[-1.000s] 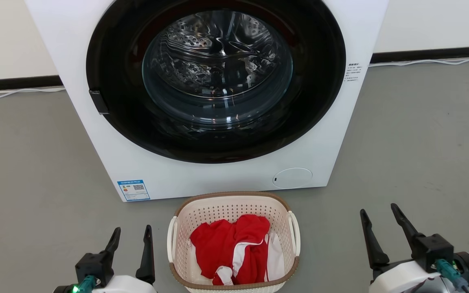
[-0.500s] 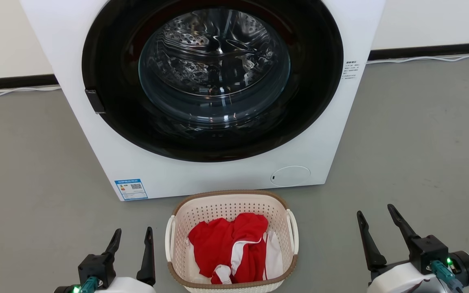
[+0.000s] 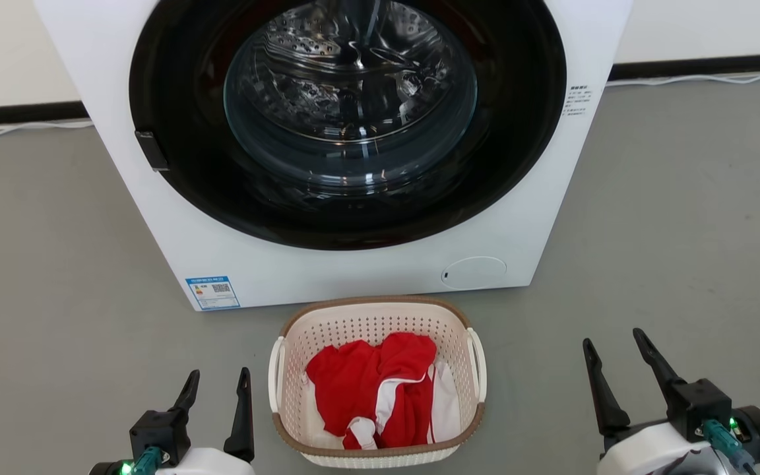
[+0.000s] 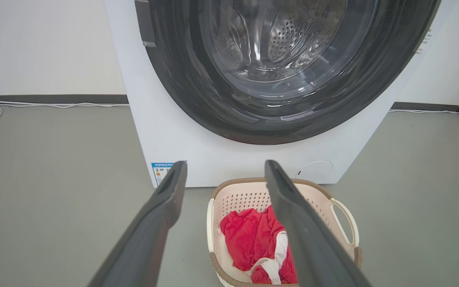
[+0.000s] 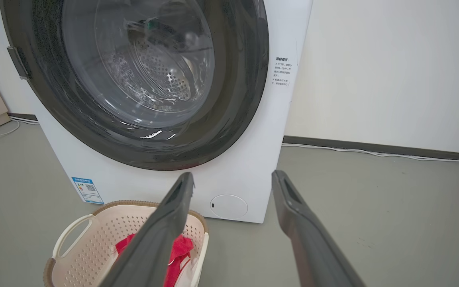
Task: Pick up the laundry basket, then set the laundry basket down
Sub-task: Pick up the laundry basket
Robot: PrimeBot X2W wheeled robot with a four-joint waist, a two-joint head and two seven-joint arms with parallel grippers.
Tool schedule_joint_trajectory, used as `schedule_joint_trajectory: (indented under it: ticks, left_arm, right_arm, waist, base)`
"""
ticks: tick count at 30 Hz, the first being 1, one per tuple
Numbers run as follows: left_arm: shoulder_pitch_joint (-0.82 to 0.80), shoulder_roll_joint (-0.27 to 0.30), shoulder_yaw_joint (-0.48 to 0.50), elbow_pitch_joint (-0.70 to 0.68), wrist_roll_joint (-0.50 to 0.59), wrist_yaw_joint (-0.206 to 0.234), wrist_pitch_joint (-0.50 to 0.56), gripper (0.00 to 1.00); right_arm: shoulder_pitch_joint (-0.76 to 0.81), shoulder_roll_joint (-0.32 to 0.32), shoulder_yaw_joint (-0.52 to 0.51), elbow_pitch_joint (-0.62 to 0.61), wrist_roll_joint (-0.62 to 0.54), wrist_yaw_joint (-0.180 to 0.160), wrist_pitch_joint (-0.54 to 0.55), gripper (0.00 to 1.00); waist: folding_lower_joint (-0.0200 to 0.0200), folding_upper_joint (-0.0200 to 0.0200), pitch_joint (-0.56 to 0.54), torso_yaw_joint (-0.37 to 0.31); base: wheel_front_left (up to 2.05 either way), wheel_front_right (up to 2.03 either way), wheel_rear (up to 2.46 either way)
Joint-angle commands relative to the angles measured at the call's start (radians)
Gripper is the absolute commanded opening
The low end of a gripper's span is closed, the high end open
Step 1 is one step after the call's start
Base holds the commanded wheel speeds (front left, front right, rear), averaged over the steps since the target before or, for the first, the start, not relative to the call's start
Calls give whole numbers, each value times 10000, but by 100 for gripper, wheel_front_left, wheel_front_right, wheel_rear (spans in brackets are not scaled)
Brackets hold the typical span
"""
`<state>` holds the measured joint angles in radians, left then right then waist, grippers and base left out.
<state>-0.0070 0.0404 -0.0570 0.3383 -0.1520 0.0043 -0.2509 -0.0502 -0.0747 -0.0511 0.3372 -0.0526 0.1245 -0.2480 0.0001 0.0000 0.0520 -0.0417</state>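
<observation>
A white front-loading washing machine (image 3: 353,277) stood on a smooth grey floor (image 3: 683,231). Its round dark door (image 3: 518,132) was shut, and the steel drum (image 3: 350,86) glinted behind the glass. A pale wall (image 3: 10,53) ran behind it with a dark baseboard (image 3: 703,66), and a white cable (image 3: 17,128) lay along its foot. A blue label (image 3: 212,292) sat low on the machine's front.

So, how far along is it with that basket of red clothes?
Nothing looks done yet: the laundry basket sits on the floor by the washer. In hand: the left tool and right tool hang open either side of it, touching nothing. Remaining: grip its side handles, lift it, set it down.
</observation>
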Motion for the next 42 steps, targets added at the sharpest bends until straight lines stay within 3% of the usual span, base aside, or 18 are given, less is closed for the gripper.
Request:
schedule_joint_trajectory:
  ticks: [1,18,30,42]
  left_arm:
    - [-441,98,272,-214,-14,91,-109,100]
    - [-1753,98,-27,153,-114,32,-109,100]
    - [-3912,98,-453,2032,-202,-104,-109,100]
    - [-6184,98,-1467,4174,-800,-101,-109,100]
  right_arm:
    - [-537,-34,216,-256,-96,62,-137,100]
    - [-1596,169,-141,-45,-22,62,-138,100]
    - [-3484,229,-79,1789,-24,62,-138,100]
    - [-5402,240,126,4016,462,62,-138,100]
  waist:
    - [0,0,65,2]
    - [0,0,1781,156]
    - [0,0,3919,359]
    - [0,0,5738,524]
  base:
    - [0,0,0]
    - [0,0,0]
    - [0,0,0]
    - [0,0,0]
